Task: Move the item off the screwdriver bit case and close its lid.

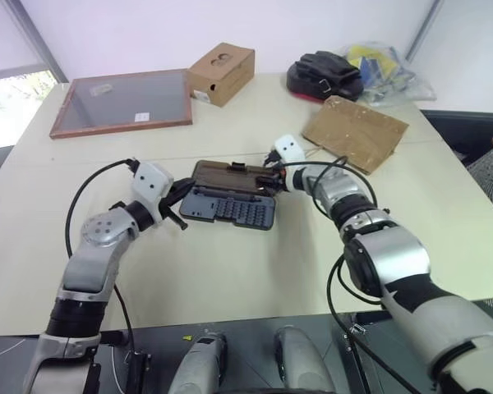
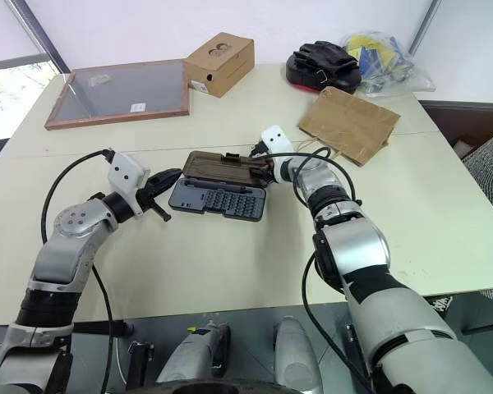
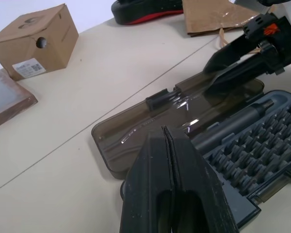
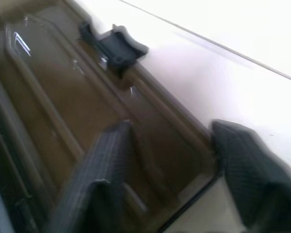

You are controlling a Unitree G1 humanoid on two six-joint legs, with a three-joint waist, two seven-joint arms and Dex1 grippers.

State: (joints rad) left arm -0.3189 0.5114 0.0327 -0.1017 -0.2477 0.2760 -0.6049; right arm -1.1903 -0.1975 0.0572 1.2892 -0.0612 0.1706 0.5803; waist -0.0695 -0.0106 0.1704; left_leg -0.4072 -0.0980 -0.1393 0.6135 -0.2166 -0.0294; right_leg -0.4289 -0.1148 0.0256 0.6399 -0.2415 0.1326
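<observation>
Closing the lid, with the paper bag already off the case. Landmark: the bit case (image 1: 228,205), lying open near the middle of the table (image 1: 230,279).

Nearest the robot, at the case's left end, the left gripper (image 1: 177,207) has its two black fingers pressed together on nothing, their tips just beside the tray's corner; in the left wrist view the fingers (image 3: 174,179) overlap that corner, though whether they actually touch it cannot be told.

Beyond the tray of bits, the smoky brown lid (image 1: 230,176) lies flat on the table, hinged along the case's far long edge, its small black latch tab (image 3: 160,99) pointing away from the robot. At the lid's right end the right gripper (image 4: 169,160) straddles the corner, one finger over the plastic and the other outside the rim; the jaws stand part way in and a firm pinch is not yet evident.

Farther right and behind the case lies the paper bag (image 1: 355,133), well apart from it, so the first half of the task reads as done. Farthest back stand a cardboard box (image 1: 221,73) and a framed glass panel (image 1: 122,103).

Likely hazards: the smooth, thin lid edge may slip from a shallow corner pinch; lifting from one end may twist the hinge or drag the light case across the table if the left gripper does not brace it; the latch may fail to click.
</observation>
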